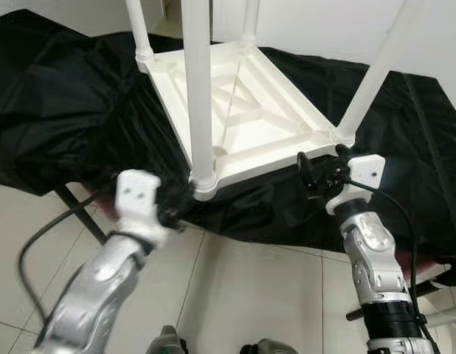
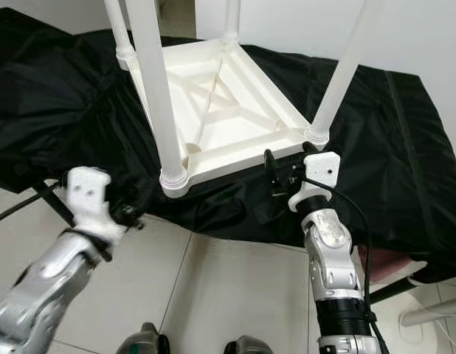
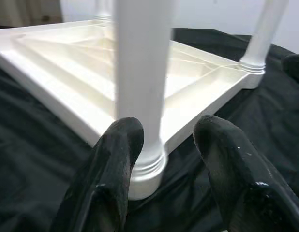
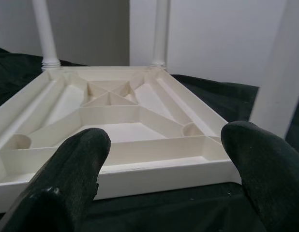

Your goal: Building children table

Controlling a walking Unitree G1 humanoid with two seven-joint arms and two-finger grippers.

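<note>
We see a white plastic children's table lying upside down on a black cloth spread over a raised surface, its ribbed underside facing up and 4 white legs rising from the corners. Pale floor tiles lie below the cloth's near edge.

Our left gripper sits low at the near corner, its jaws apart, with the near leg standing just beyond the 2 black fingertips (we cannot tell whether either finger touches the leg). From the head camera that gripper is a blur at the cloth's edge, just beside the corner socket.

Our right gripper is raised near the table's near edge, close to the base of the right-hand leg. Its jaws are wide apart, the 2 fingertips framing the table's rim without touching it.
</note>
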